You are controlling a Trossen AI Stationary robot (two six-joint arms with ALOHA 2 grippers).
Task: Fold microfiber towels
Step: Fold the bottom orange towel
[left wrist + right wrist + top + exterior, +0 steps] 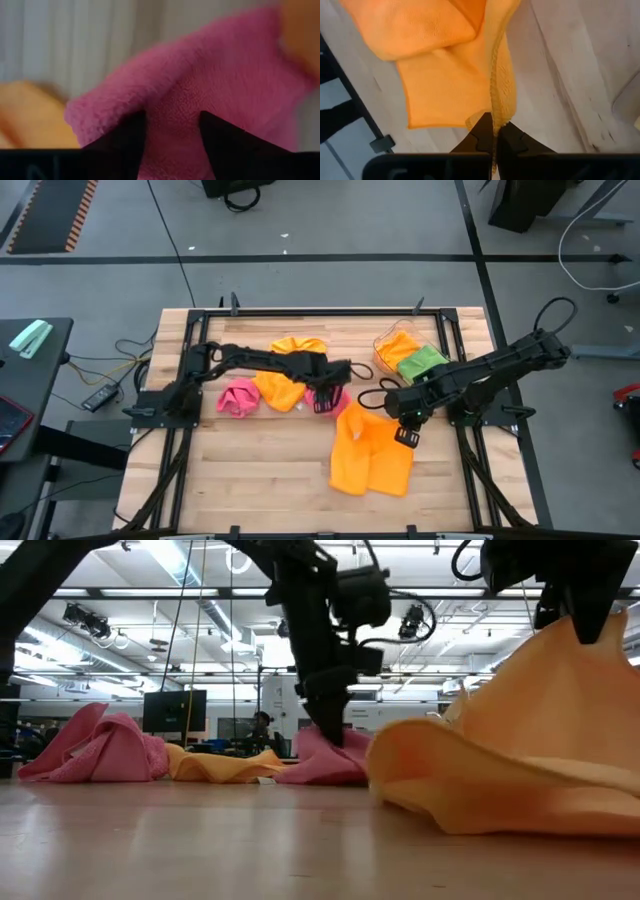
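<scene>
A pink towel (343, 407) lies bunched at the table's middle, and my left gripper (328, 396) stands on it from above, closing on a hump of it (172, 125). A large orange towel (372, 452) lies to its right. My right gripper (407, 431) is shut on its far right edge and holds that part up (585, 635). A second pink towel (237, 397) and a yellow-orange towel (284, 378) lie crumpled to the left, resting on the table. My left gripper is closing on a raised hump of the pink towel (172, 115) between its two fingers (125, 142), a thick bunch of several layers. The fingers come from above, pointing down (330, 710). The rest of the towel lies on the table. My right gripper pinches the orange towel's hemmed edge (495, 112) between its two closed fingertips (482, 132), and the edge runs straight out from them. It comes from above. The held part is raised into a peak, and the towel's lower part (480, 790) lies slack on the table.
A clear plastic tray (388, 338) at the far right holds an orange and a green towel (422, 363). A black frame runs around the table's edges (300, 310). The wooden tabletop (250, 470) is bare near the front left.
</scene>
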